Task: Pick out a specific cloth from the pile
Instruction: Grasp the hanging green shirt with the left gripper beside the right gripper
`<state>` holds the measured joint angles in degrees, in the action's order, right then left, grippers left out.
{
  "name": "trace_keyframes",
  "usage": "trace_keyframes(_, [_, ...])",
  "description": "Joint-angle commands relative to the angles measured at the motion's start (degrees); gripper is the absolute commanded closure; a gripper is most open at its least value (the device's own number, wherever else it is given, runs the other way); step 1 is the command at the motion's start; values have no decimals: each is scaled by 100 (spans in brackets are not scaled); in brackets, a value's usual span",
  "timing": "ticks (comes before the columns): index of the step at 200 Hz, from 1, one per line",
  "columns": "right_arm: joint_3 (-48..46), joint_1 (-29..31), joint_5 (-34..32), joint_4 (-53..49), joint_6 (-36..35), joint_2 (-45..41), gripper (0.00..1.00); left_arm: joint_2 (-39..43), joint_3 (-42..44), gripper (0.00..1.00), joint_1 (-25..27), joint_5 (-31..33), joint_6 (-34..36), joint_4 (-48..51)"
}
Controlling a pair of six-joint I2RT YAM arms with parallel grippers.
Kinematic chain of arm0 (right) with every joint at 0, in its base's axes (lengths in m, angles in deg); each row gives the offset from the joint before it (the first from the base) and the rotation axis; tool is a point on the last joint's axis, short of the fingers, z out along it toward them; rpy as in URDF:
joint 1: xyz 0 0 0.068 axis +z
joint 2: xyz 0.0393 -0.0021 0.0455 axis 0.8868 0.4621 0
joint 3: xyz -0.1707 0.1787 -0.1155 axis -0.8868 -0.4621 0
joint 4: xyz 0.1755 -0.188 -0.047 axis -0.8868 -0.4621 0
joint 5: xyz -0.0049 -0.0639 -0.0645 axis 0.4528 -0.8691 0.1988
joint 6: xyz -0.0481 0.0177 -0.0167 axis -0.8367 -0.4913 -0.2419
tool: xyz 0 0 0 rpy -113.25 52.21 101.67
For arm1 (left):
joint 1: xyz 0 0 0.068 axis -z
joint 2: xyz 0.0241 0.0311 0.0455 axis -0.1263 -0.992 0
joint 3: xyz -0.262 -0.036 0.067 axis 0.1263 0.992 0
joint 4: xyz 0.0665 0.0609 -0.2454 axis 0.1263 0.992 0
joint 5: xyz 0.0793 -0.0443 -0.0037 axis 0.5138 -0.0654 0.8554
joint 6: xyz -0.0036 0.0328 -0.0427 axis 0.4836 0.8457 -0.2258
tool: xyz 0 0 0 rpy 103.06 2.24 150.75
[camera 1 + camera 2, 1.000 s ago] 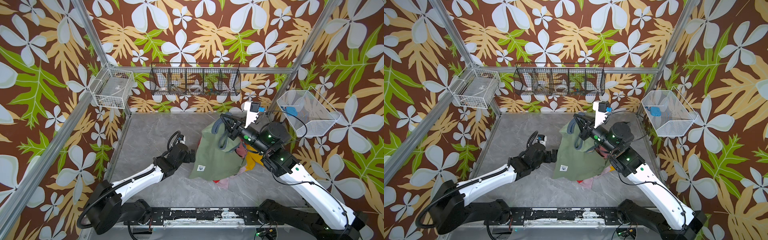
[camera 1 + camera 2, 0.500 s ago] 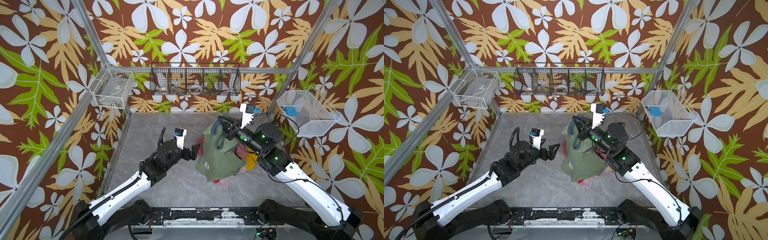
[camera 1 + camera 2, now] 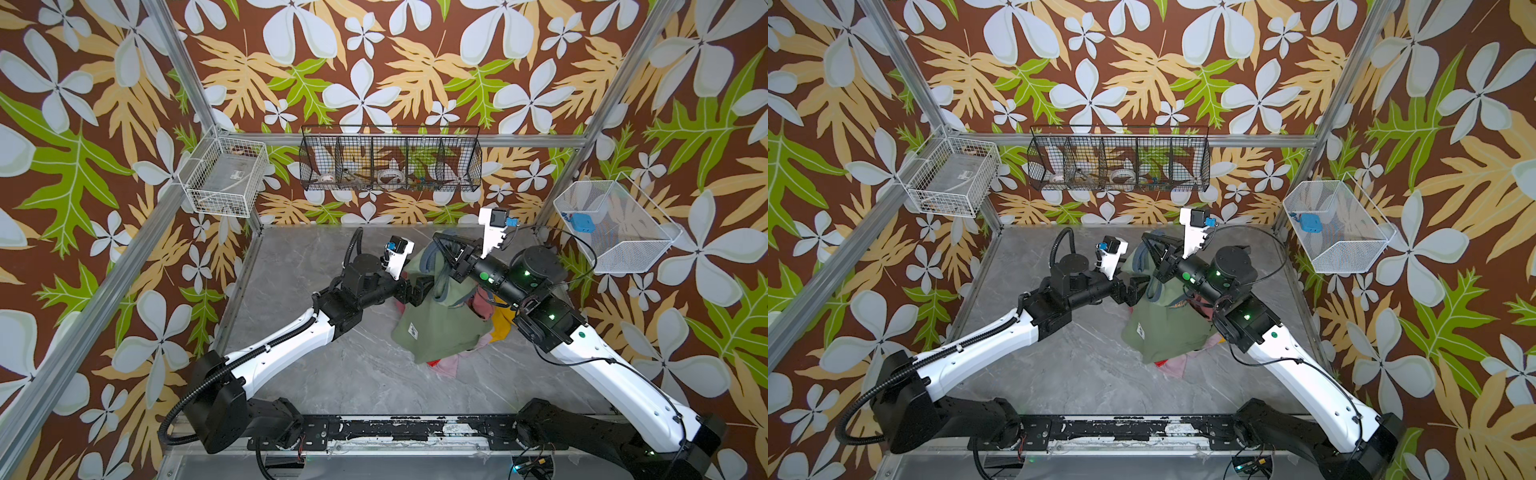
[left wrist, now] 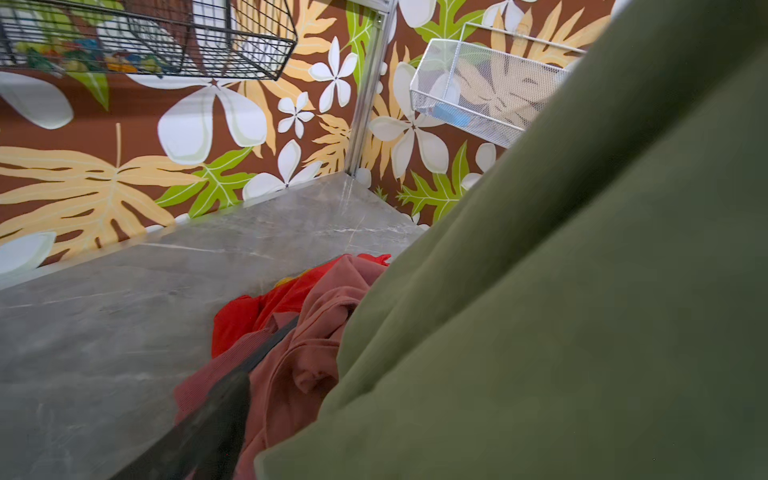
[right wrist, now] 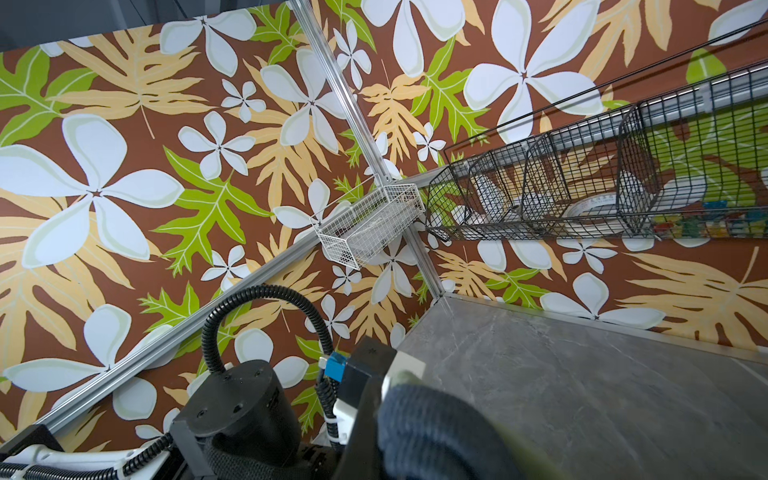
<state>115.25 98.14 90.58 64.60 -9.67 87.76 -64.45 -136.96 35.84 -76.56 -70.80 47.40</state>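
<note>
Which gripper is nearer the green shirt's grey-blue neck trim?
Right. The right gripper is shut on the cloth at its neck trim, holding it above the pile; the left gripper sits open beside the cloth, lower down.

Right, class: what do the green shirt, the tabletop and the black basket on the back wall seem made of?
The green shirt: soft matte fabric, probably cotton knit; it drapes in folds. The tabletop: smooth grey marble-look slab with pale veins, perhaps laminate. The black basket: thin metal wire, dark-coated, open grid.
</note>
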Motion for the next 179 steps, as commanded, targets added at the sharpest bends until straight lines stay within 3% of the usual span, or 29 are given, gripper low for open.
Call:
trace_keyframes(1, [-64, 6, -10, 349, 130, -63, 100, -241, -260, 0, 165, -200, 93, -351])
trace_keyframes(15, [-107, 3, -11, 358, 154, -72, 100, -440, -392, 3, 234, -293, 59, -373])
trace_keyframes(30, [-141, -4, -42, 320, 142, -93, 100, -601, -485, 15, 261, -314, -39, -398])
trace_keyframes(50, [-185, 2, -195, 130, 75, -149, 100, -616, -519, 60, 261, -140, -67, -418])
trace_keyframes(73, [-204, -2, -544, -264, 0, -203, 100, -396, -466, 99, 261, 9, -6, -410])
trace_keyframes(81, [-177, 2, -716, -470, -54, -212, 96, -312, -490, 100, 261, 42, -14, -336])
trace_keyframes(94, [-102, 3, -1134, -914, -106, -183, 80, -202, -562, 100, 261, 45, -60, -162])
trace_keyframes(110, [29, 2, -1757, -1475, -194, -135, 74, -100, -655, 100, 260, 3, -180, 56])
trace_keyframes(128, [112, 7, -2222, -1850, -260, -107, 44, 32, -678, 100, 261, -38, -362, 228])
trace_keyframes(140, [99, 2, -2448, -1942, -263, -139, 31, 151, -642, 100, 261, -84, -477, 262])
trace_keyframes(179, [-11, -13, -3029, -2024, -307, -299, 15, 568, -424, 100, 296, -95, -842, 302])
